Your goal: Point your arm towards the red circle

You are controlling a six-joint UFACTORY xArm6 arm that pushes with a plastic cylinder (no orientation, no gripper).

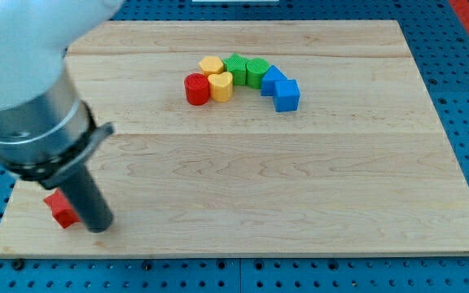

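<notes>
The red circle (196, 89) is a short red cylinder at the left end of an arc of blocks near the view's top centre. My tip (99, 229) rests on the board at the view's lower left, far from the red circle, below and to its left. The tip touches or nearly touches a small red block (59, 209) on its left, partly hidden by the rod.
The arc runs right from the red circle: a yellow heart-like block (221, 85), a yellow block (211, 65), two green blocks (236, 67) (256, 72), and two blue blocks (273, 80) (287, 95). The wooden board (300, 187) ends just below my tip.
</notes>
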